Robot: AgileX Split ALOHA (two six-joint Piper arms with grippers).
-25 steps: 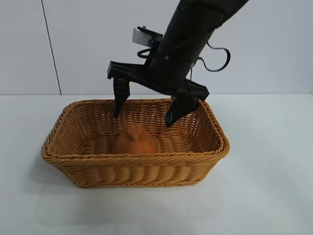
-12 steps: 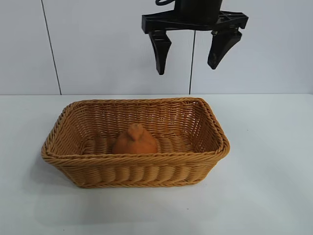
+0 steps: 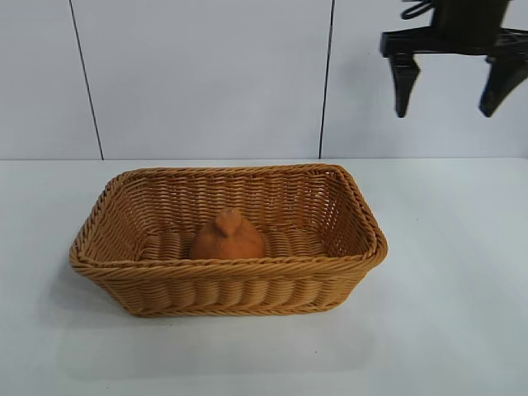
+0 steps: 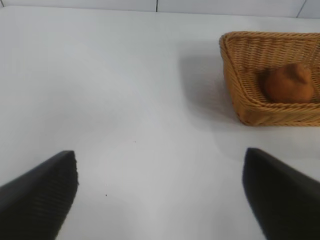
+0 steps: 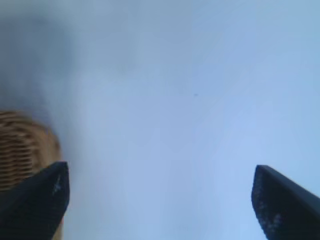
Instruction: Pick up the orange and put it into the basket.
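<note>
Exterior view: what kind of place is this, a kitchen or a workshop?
Probably a robot test bench: a bare white table, plain panelled wall, and a robot gripper hanging high to the right of a basket holding an orange.

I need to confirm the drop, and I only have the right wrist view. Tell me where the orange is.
Observer: The orange sits on the floor of the basket, near the front wall.
Operator: Report my right tool.
Observer: The right tool hangs open and empty, high up and off to the right of the basket.
Operator: Now the left tool.
Observer: The left tool is open over bare table, well clear of the basket's side.
</note>
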